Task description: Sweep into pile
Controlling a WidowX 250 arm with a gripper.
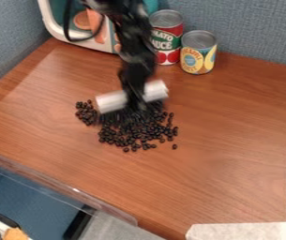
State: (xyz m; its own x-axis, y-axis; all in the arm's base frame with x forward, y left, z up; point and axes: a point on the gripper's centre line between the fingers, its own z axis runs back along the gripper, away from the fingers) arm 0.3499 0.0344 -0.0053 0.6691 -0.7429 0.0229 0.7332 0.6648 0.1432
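Overall, we note: wooden surface (233, 140) beneath the pincer (133, 98), which is clamped on a white brush (112, 101); behind it, a tall can (166, 37) and a shorter can (199, 52); under and in front of it, scattered dark beans (132, 136).

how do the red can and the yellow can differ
The red can is taller than the yellow can. The red can's label is red and green, while the yellow can's is yellow and blue. The red can stands farther back and left in the picture than the yellow can. Both are upright, with plain metal tops.
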